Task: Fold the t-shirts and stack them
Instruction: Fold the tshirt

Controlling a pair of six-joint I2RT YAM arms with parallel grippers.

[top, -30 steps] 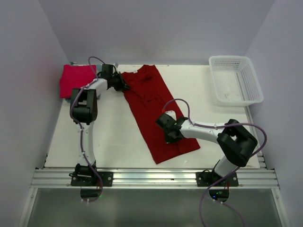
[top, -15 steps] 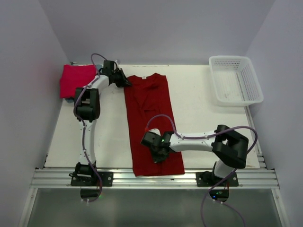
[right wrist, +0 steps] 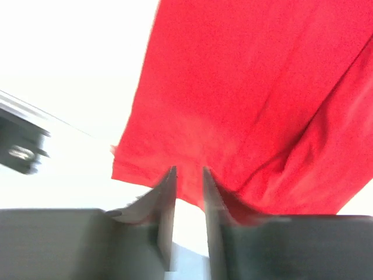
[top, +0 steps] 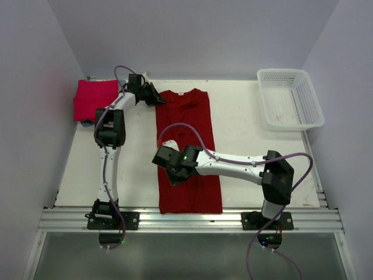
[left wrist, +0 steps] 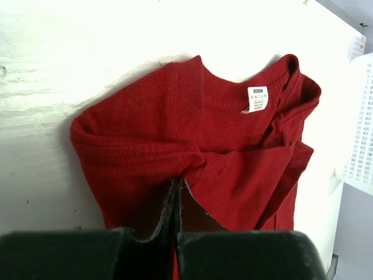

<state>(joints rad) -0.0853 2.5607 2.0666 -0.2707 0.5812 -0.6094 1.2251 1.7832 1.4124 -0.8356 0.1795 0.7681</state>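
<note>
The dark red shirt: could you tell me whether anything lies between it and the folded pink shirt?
Only the left arm crosses the gap to the pink shirt; the left gripper is shut on the dark red shirt near its collar. Nothing else shows there.

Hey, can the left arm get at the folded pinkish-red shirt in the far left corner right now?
Probably yes, but not right away. The pinkish-red t-shirt lies close beside the left gripper, with nothing in between. But its fingers are shut on the crimson t-shirt near the collar and would have to let go first.
</note>
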